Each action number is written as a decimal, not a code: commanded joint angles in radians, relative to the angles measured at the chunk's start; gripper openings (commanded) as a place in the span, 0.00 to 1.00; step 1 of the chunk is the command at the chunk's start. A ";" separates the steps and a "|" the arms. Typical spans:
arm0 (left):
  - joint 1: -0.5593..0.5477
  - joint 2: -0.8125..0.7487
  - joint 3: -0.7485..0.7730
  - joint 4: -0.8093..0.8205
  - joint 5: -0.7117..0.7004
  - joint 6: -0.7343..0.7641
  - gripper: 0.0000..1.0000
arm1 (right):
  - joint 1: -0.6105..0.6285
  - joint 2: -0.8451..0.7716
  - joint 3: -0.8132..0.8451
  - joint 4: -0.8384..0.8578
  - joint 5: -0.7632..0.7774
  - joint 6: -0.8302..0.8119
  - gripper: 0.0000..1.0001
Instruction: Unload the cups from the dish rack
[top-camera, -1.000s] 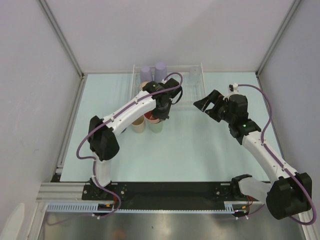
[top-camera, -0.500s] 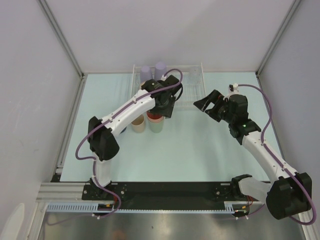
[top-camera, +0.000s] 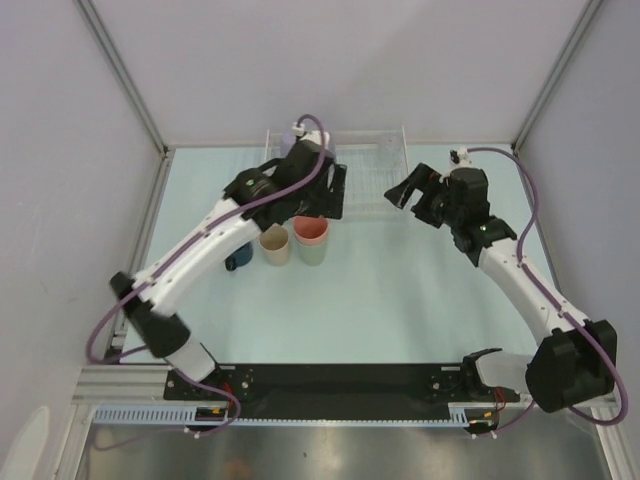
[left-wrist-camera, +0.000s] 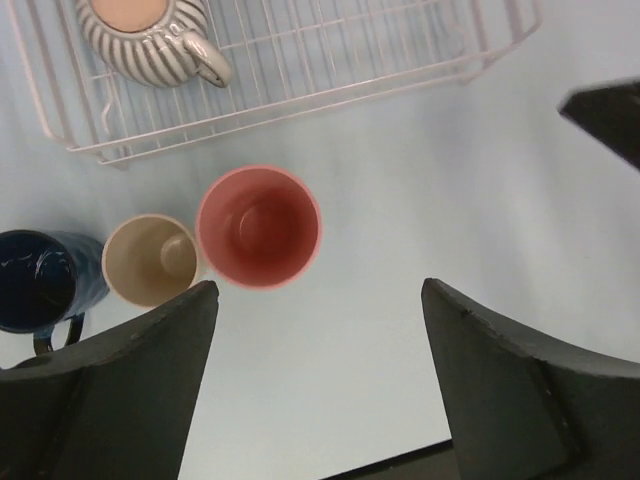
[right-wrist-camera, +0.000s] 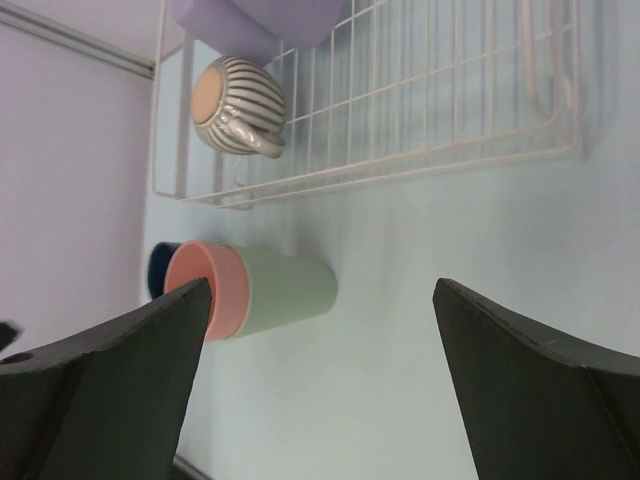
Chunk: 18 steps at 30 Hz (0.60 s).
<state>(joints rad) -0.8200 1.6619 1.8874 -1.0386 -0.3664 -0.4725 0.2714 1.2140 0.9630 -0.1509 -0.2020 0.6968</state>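
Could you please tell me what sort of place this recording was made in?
Probably a robotics test cell, not a real kitchen: plain grey panel walls in aluminium framing enclose a pale-green tabletop, with a white wire dish rack at its far edge.

White wire rack (left-wrist-camera: 330, 50). One mug (left-wrist-camera: 130, 50) is striped dark grey and white, peach-tan on its base. The worktop (left-wrist-camera: 420, 180) is pale blue-green. One cup (left-wrist-camera: 258, 227) is salmon pink, a second cup (left-wrist-camera: 150, 260) tan, another mug (left-wrist-camera: 35, 290) dark navy. A third cup (right-wrist-camera: 290, 288) is pale green, a fourth cup (right-wrist-camera: 255, 18) lavender.
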 joint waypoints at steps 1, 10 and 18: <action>0.059 -0.255 -0.175 0.261 0.032 -0.026 0.90 | 0.049 0.133 0.251 -0.126 0.165 -0.172 1.00; 0.143 -0.306 -0.269 0.387 0.067 0.063 0.91 | 0.083 0.354 0.525 -0.187 0.254 -0.241 1.00; 0.226 -0.029 -0.015 0.457 0.086 0.184 0.95 | 0.100 0.325 0.490 -0.202 0.268 -0.249 1.00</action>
<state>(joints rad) -0.6312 1.5158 1.7195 -0.6662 -0.2832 -0.3939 0.3603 1.5730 1.4471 -0.3321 0.0353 0.4763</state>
